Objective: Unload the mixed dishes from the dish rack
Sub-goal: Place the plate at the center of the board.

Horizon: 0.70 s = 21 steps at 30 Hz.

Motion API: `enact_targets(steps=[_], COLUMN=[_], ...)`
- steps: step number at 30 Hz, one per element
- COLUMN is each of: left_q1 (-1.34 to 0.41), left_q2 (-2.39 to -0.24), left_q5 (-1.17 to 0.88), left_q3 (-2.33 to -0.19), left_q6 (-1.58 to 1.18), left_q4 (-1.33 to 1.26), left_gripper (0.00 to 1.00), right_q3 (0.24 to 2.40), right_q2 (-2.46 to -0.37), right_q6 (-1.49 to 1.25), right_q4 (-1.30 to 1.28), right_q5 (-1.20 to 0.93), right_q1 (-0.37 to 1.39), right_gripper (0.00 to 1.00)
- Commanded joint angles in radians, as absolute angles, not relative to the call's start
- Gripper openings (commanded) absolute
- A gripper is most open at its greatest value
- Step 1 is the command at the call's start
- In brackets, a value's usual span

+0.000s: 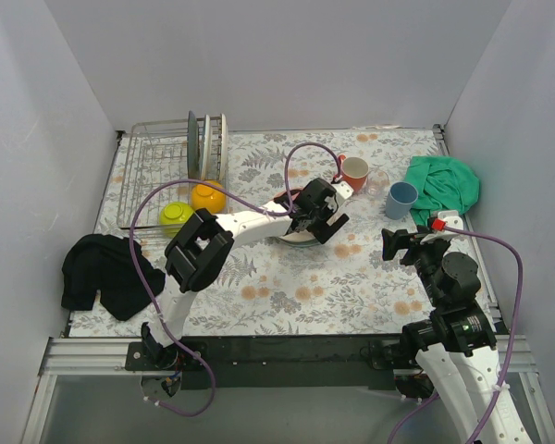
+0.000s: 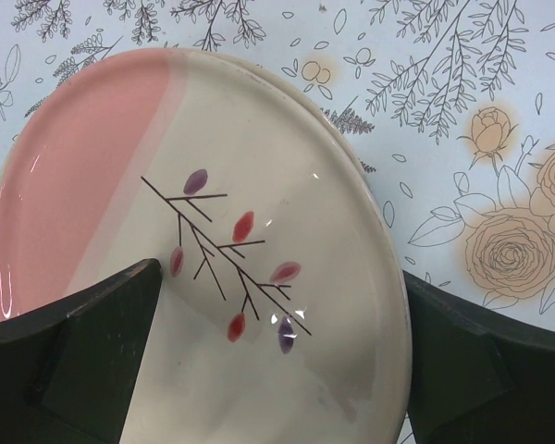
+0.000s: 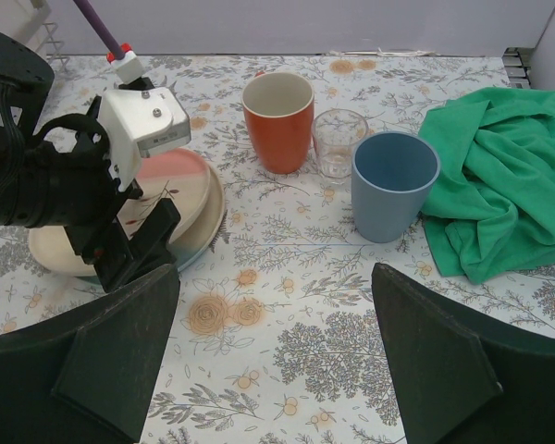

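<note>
A pink-and-cream plate with a twig pattern (image 2: 259,157) lies on top of a small stack of plates (image 1: 296,238) on the table's middle. My left gripper (image 1: 316,222) hovers just over it with its jaws wide apart, one finger over the plate and one beside its rim (image 2: 279,277). It also shows in the right wrist view (image 3: 141,248). My right gripper (image 3: 276,273) is open and empty above the right side of the table. The dish rack (image 1: 153,176) at the back left holds upright plates (image 1: 208,143). An orange-yellow bowl (image 1: 208,196) and a lime-green bowl (image 1: 176,217) sit at its near end.
An orange mug (image 3: 277,111), a small clear glass (image 3: 338,139) and a light-blue cup (image 3: 393,185) stand together at the back right. A green cloth (image 3: 499,176) lies right of them. A black cloth (image 1: 102,273) lies at the front left.
</note>
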State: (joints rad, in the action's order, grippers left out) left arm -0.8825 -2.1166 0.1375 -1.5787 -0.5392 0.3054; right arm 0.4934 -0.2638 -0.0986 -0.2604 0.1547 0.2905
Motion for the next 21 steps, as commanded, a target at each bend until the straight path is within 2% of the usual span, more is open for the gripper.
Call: enact_targets(steps=[1,11,21], left_q1=[-0.874,-0.931,-1.003], left_q2=[-2.088,-2.135,-2.158], left_q5=[0.075,0.158,0.37], left_q3=[-1.583,-1.572,-1.575], left_q6=[-0.603,-0.637,-0.656], left_q4=[0.324,0.328,0.336], left_gripper=[0.98,0.98,0.98], right_q3=[0.499,0.497,0.497], right_q2=[-0.265,-0.271,-0.272], right_q6=[-0.097,-0.098,-0.101], right_q4=[-0.224,-0.224,-0.225], right_q5=[0.16,0.16,0.16], right_q1=[0.293,0.295,0.295], right_gripper=[0.92,0.92,0.92])
